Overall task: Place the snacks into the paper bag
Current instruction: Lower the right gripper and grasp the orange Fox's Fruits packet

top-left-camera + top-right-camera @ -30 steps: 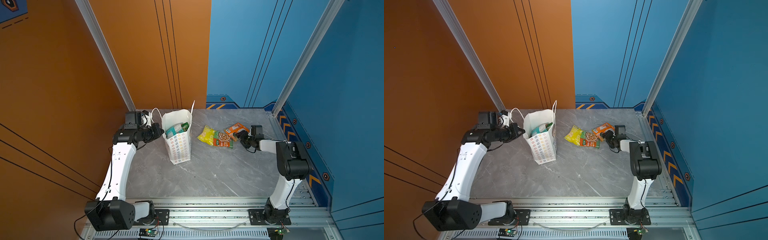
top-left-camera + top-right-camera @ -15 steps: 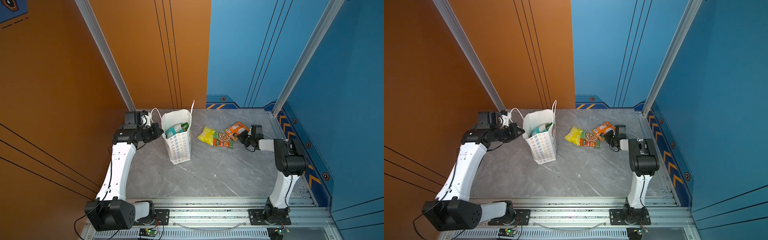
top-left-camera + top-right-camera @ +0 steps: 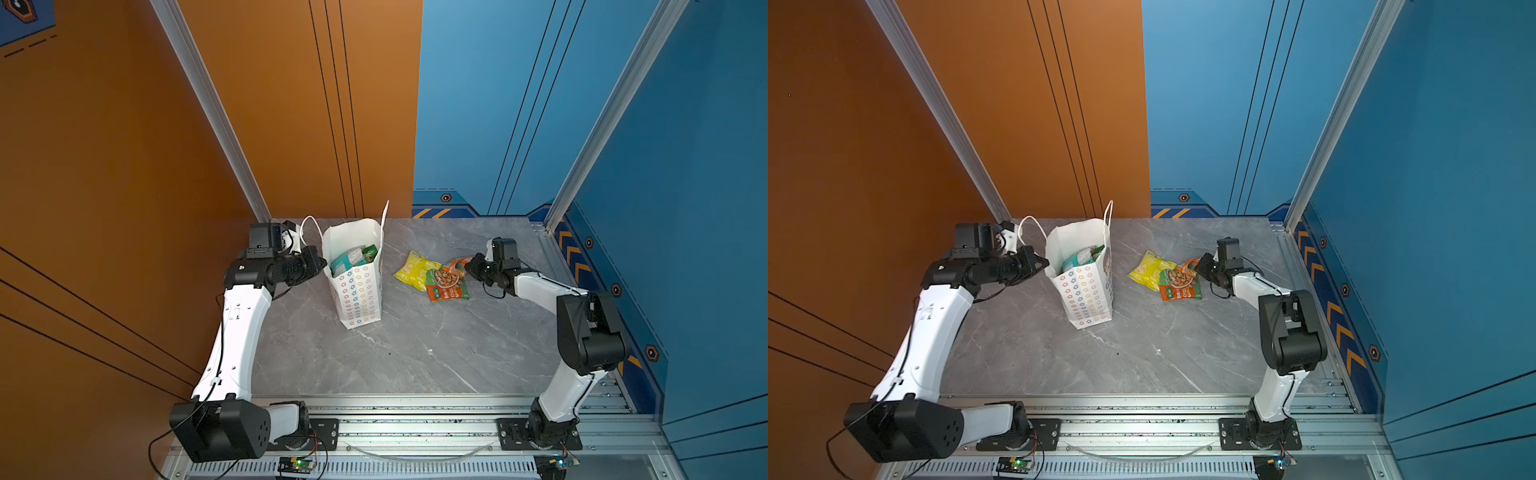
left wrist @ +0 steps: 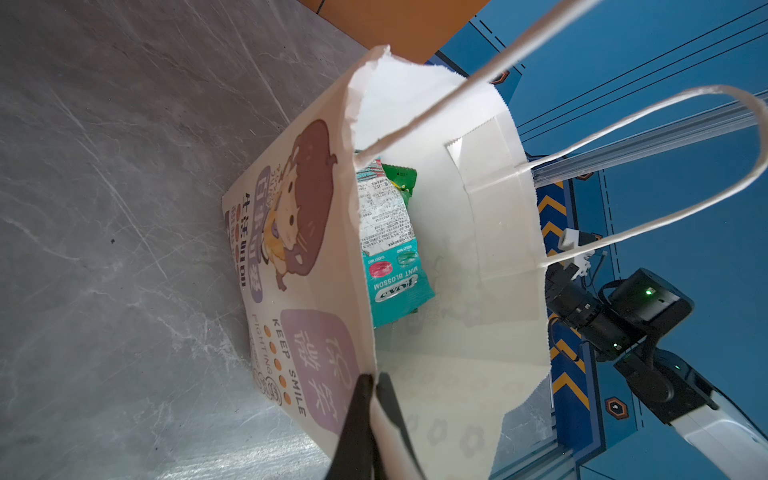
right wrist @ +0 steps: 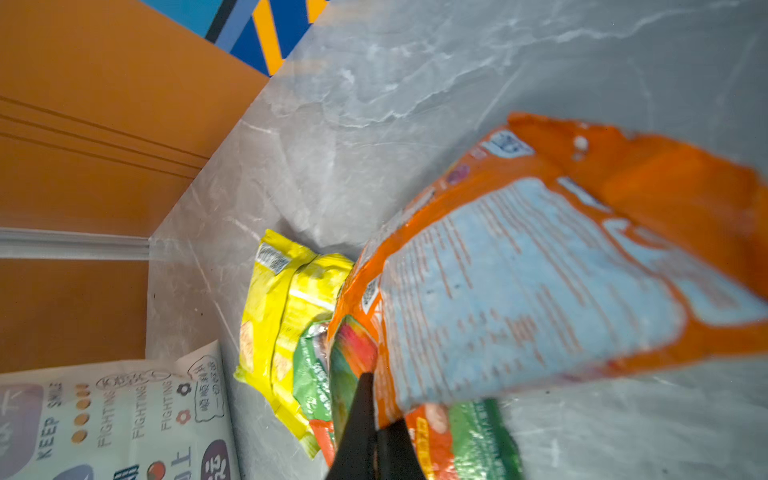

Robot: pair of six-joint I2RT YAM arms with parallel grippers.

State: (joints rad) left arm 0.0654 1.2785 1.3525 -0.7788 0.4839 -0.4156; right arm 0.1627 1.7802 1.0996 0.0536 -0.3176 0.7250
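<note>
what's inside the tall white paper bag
Inside the white paper bag, the left wrist view shows a teal plastic packet printed MINT BLOSSOM and a green packet peeking out past it. Anything deeper is hidden by them and the bag's walls.

White-shelled arms (image 3: 243,328), bulky black joints (image 3: 590,332), thin black cables (image 3: 151,449), slim black fingers (image 4: 357,419) on left tool (image 4: 374,377) and right tool (image 5: 380,409).

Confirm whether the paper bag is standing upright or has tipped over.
Upright. The paper bag stands on its base with its mouth facing up, the left pincer pinching its rim; a teal mint packet shows inside.
</note>
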